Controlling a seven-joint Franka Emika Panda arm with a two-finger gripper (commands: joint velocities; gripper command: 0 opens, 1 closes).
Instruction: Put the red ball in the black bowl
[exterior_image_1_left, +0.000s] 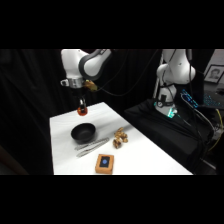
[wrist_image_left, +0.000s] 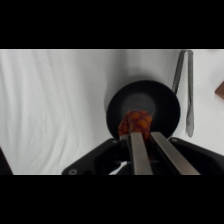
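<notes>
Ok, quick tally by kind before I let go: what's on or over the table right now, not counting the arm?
Red ball, held in the gripper above the table: 1
Black bowl: 1
Metal tongs: 1
Tan-brown lumpy cluster: 1
Orange-edged square block: 1
Total: 5
</notes>
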